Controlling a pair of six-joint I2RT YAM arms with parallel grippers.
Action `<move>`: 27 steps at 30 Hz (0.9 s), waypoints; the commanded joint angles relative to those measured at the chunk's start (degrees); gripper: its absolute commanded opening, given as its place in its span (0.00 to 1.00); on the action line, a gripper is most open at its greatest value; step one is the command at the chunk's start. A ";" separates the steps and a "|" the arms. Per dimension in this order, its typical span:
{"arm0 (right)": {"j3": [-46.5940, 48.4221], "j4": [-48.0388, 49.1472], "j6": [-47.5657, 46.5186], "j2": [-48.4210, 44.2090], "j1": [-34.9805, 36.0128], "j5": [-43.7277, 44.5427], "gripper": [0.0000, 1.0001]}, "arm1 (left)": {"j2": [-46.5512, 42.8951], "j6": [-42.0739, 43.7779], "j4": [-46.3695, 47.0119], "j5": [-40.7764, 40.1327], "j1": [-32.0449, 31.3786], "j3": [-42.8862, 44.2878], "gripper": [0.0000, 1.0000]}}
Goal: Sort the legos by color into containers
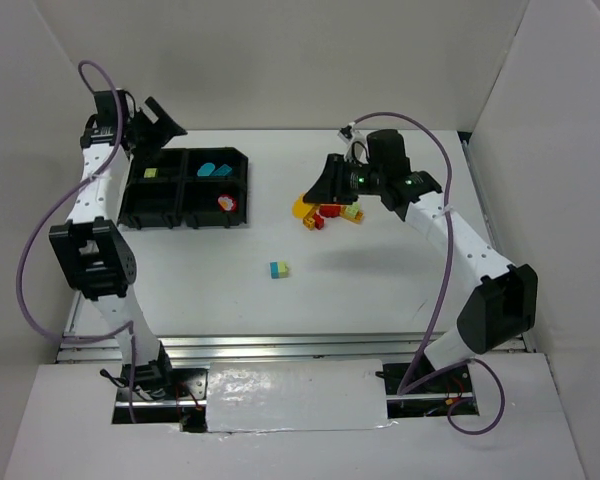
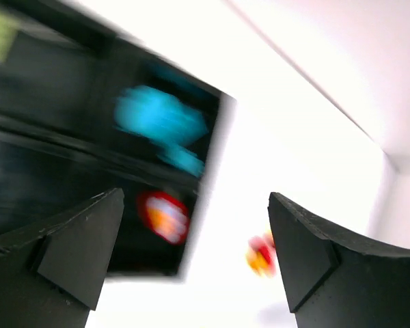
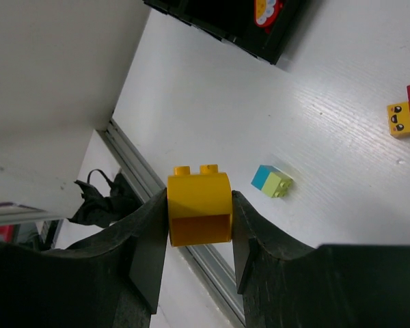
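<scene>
**Yellow brick in the right claw, tray well off to its left**

Right claw [image 3: 199, 198] is clamped on the yellow brick [image 3: 199, 219]. The pads sit on its two flat sides, and the studs point out past the fingertips. It's held clear of the table [image 1: 380, 300], well above the leftover red/yellow pile [image 1: 332, 214].

Brick: plain yellow, two studs, rounded top, short and blocky with no real long axis. It looks square in the grip, with no tilt that I can see.

Key relation: the tray [image 1: 160, 222] is to the left of the right claw and well apart from it, with bare table between. A teal/lime two-colour brick [image 1: 279, 269] lies below and left of the claw, nearer the arm bases and off the direct line.

Tray contents, seen from the top:
- lime brick [image 1: 151, 172], far-left cell
- teal pieces [image 1: 213, 170], far-right cell
- red round piece [image 1: 226, 203], near-right cell

My guess is yellow goes in the near-left cell, the corner of the tray farthest from this claw.

Left claw [image 2: 195, 232] has its jaws wide apart and holds nothing. It hovers over the tray's far edge, and its wrist view is motion-blurred. That arm is nearer the tray, but the right one has the brick. Risk: the two arms crowding each other over the tray.
</scene>
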 commanded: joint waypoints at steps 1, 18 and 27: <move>4.49 1.99 2.33 0.97 -1.45 -3.07 0.00 | -11.61 4.05 10.40 18.77 -6.36 -5.61 0.99; -2.88 33.88 21.40 -2.63 -1.45 -16.43 0.00 | -27.45 -3.06 39.24 59.22 -23.77 -28.65 0.99; -5.61 42.85 26.15 -3.16 -1.10 -18.81 0.00 | -23.49 -11.67 50.57 62.30 -27.38 -26.63 0.88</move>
